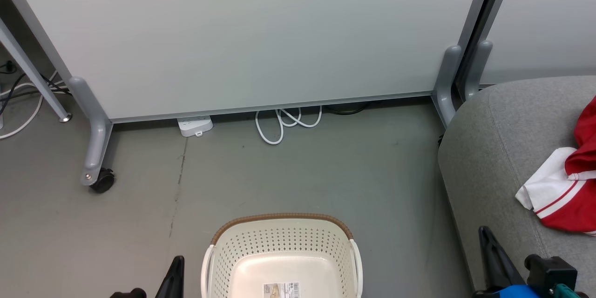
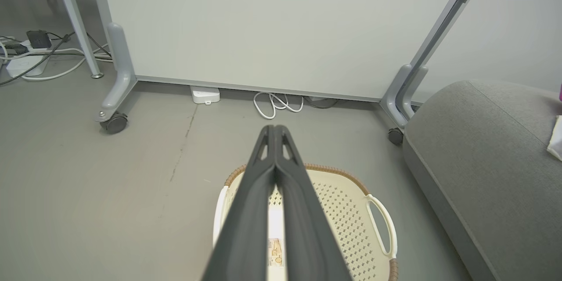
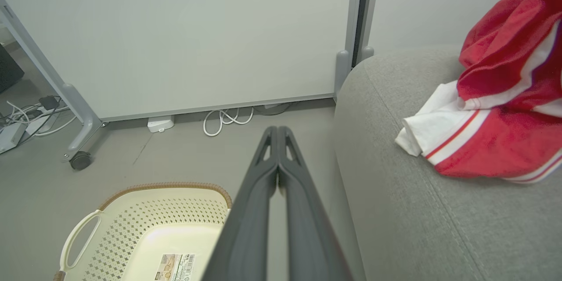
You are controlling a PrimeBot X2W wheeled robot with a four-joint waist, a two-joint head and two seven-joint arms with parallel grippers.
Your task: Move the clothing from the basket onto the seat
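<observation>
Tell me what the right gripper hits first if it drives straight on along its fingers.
The right gripper, shut and empty, aims between the basket and the seat. It would likely meet the floor near the coiled white cable, just short of the white panel; depth is unclear.

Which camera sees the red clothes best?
The right wrist view: it shows most of the clothes, lying on the sofa, red with white striped trim. The head view cuts them off at its right edge; the left wrist view catches a white corner.

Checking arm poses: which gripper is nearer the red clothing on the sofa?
Right. The right gripper is by the sofa, near the clothing; the left gripper is left of the basket, farther off.
</observation>
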